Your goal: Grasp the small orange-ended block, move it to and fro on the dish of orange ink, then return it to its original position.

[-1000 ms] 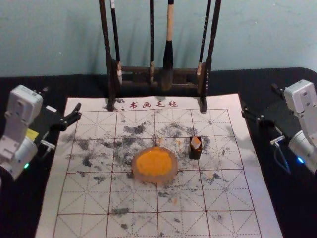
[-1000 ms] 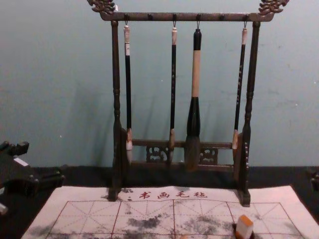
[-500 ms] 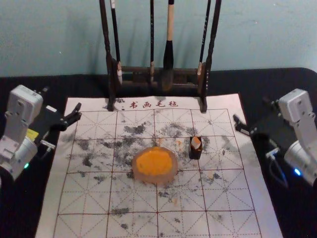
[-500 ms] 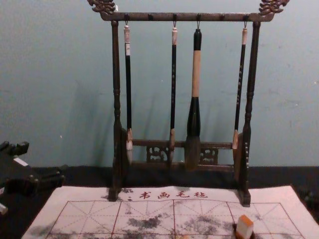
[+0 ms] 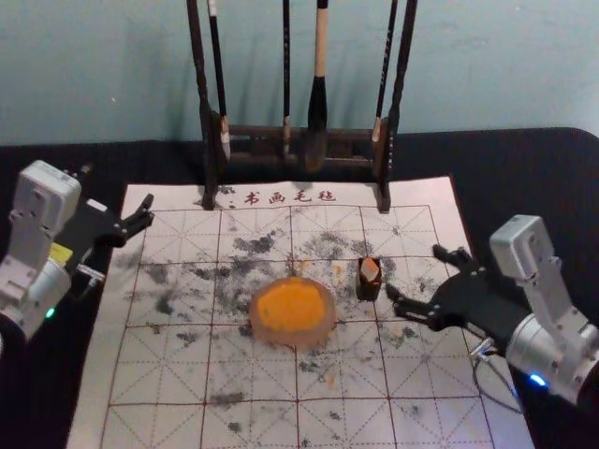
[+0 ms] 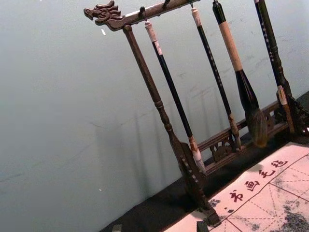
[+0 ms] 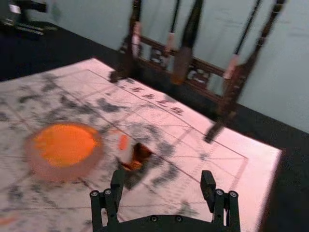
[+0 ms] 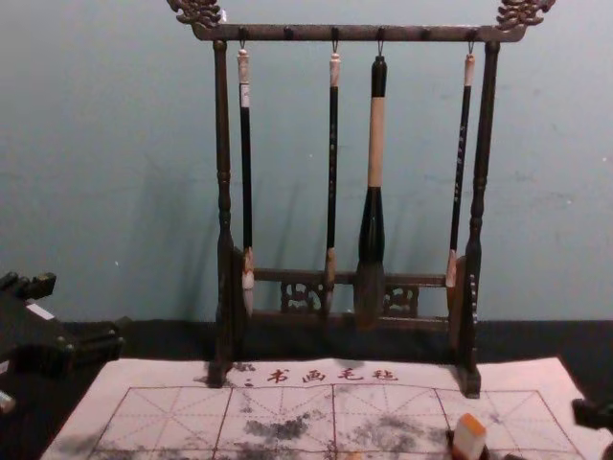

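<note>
The right gripper (image 5: 414,281) is open over the mat, just right of the small block (image 5: 370,270), nothing between its fingers. In the right wrist view the gripper (image 7: 161,186) spreads wide, with the orange-tipped block (image 7: 124,149) beyond one finger, in its dark holder (image 7: 137,166). The block (image 8: 469,437) leans in the chest view. Left of the holder lies the round dish (image 5: 292,337) of orange ink (image 5: 290,305). My left gripper (image 5: 140,220) is parked open at the mat's left edge; its fingertips (image 6: 202,226) show in the left wrist view.
A dark wooden rack (image 8: 354,33) with several hanging brushes (image 8: 376,144) stands at the mat's far edge. The gridded, ink-stained mat (image 5: 253,412) lies on a black-covered table (image 5: 524,154), against a pale wall.
My right gripper has swung in from the right edge, leftward and nearer the front, over the mat beside the block. The left arm, dish and block have stayed put.
</note>
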Controlling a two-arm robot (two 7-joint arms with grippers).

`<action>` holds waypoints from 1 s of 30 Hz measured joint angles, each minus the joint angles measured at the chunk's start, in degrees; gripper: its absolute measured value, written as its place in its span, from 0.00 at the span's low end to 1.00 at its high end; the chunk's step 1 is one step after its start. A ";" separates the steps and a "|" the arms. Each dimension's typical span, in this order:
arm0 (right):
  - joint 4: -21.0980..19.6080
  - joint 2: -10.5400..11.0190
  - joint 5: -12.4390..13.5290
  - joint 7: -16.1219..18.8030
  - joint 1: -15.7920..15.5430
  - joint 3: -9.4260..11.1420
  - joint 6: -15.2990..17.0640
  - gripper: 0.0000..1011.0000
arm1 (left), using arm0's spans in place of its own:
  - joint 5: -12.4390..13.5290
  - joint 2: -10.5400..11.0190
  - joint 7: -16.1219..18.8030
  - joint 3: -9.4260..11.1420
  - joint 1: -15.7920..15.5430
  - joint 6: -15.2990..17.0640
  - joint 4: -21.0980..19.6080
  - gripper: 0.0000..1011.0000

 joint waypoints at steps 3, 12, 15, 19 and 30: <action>0.19 -1.16 0.22 2.20 0.57 -0.57 -0.22 0.99 | 0.00 0.00 0.00 0.00 0.00 0.00 0.00 0.99; 3.49 -4.64 -1.58 3.81 4.18 -1.68 0.44 0.99 | 0.00 0.00 0.00 0.00 0.00 0.00 0.00 0.99; 4.67 -5.65 -2.44 4.19 5.48 -1.94 1.10 0.99 | 0.00 0.00 0.00 0.00 0.00 0.00 0.00 0.99; 6.31 -6.95 -3.39 4.73 6.98 -2.02 1.68 0.99 | 0.00 0.00 0.00 0.00 0.00 0.00 0.00 0.99; 7.63 -8.60 -5.23 6.35 8.46 -1.91 2.86 0.99 | 0.00 0.00 0.00 0.00 0.00 0.00 0.00 0.99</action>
